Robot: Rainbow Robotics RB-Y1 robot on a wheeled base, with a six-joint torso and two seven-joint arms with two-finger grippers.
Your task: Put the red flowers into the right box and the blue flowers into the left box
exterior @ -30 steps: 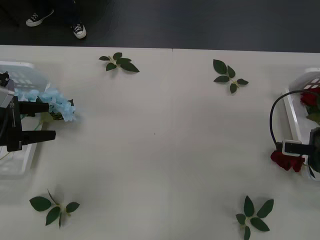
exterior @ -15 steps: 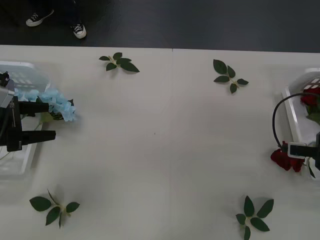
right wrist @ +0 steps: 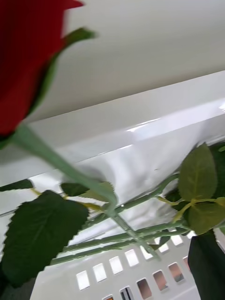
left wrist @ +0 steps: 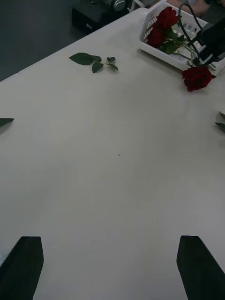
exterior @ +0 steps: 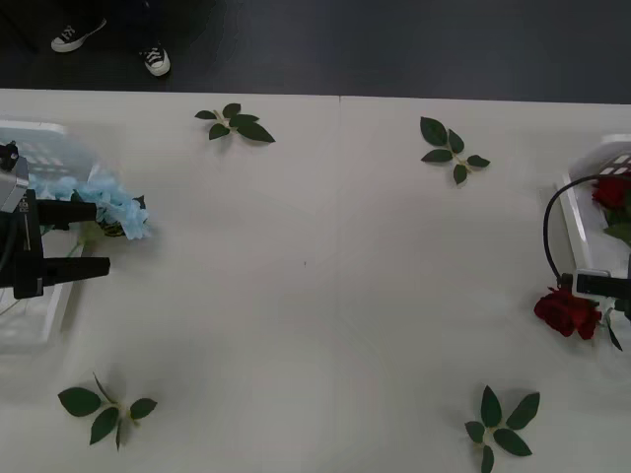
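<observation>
A red flower [exterior: 567, 313] [left wrist: 197, 77] lies with its bloom on the table just outside the right box [exterior: 592, 158] [left wrist: 161, 51]. Its stem runs over the box wall towards my right gripper [exterior: 603, 286] [left wrist: 213, 37]. Up close, that bloom [right wrist: 28, 61] and its green stem cross the white wall [right wrist: 140, 122]. More red flowers [exterior: 609, 192] [left wrist: 164, 23] lie inside. The blue flowers [exterior: 104, 205] drape over the rim of the left box [exterior: 39, 148]. Beside them my left gripper [exterior: 84, 237] [left wrist: 110, 267] is open, holding nothing.
Loose leaf sprigs lie at the far left [exterior: 235, 123], far right [exterior: 452, 148], near left [exterior: 104, 409] and near right [exterior: 503, 424]. A black cable [exterior: 547, 222] loops off the right arm. The table's far edge meets a dark floor.
My right gripper has slid to the right, towards the edge of the view, while the red bloom has barely shifted. The left arm and the blue flowers have stayed put.
</observation>
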